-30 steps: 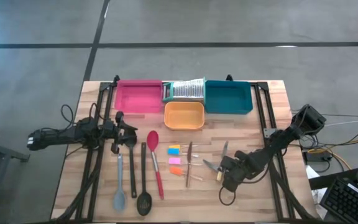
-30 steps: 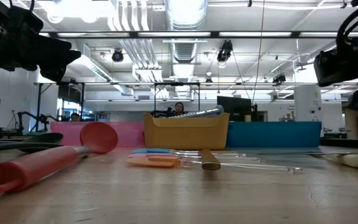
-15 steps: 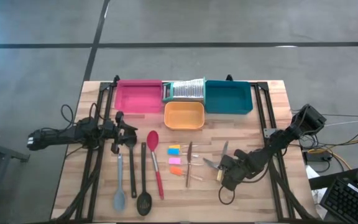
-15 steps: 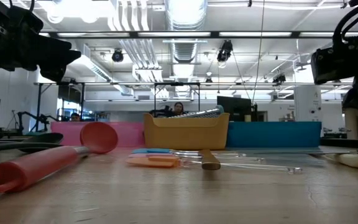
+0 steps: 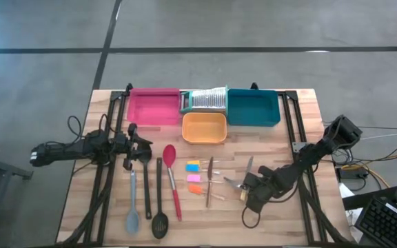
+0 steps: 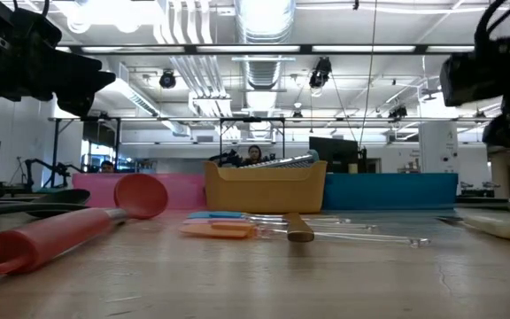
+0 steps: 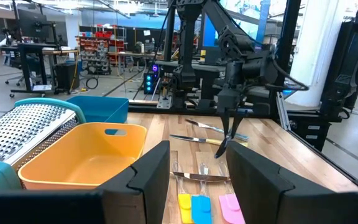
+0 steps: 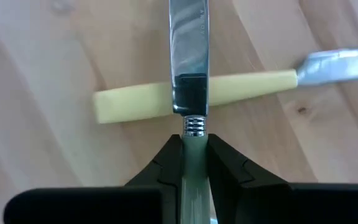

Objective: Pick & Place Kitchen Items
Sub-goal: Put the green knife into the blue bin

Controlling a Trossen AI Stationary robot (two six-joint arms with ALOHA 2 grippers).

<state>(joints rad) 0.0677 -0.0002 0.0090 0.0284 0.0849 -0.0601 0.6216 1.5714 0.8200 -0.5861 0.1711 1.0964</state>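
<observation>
Your right gripper (image 8: pixel 194 163) has fingers clamped on the pale-green-handled steel knife (image 8: pixel 189 56) w/ its blade across the cream-yellow-handled knife (image 8: pixel 194 95); left gripper (image 7: pixel 197 180) fingers apart.

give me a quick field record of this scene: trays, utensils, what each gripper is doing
trays: pink tray, orange tray, teal tray along the far side
spoons: red spoon, grey-blue spoon, black ladle
right gripper: shut on green-handled knife, above yellow-handled knife
left gripper: open, at table's left side, holding nothing
</observation>
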